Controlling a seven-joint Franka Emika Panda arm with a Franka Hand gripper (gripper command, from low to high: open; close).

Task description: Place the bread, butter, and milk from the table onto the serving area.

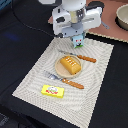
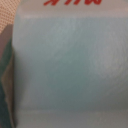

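Note:
The bread [image 1: 70, 64] lies on the round tan plate [image 1: 61, 73] in the middle of the striped serving area [image 1: 35, 75]. The butter [image 1: 53, 90] lies flat on the mat near its front edge. My gripper [image 1: 77, 38] hangs over the mat's far edge, shut on the milk [image 1: 77, 42], whose white and green-blue lower part shows below the fingers. The carton's base is at or just above the mat. In the wrist view the milk's pale face [image 2: 70, 65] with red lettering fills most of the frame. One finger shows there at the left edge.
A wooden-handled fork lies in front of the plate, a knife [image 1: 86, 59] behind it. A pinkish-brown board [image 1: 107, 27] with a grey pot [image 1: 122, 16] stands at the back right. The black table [image 1: 15, 45] surrounds the mat.

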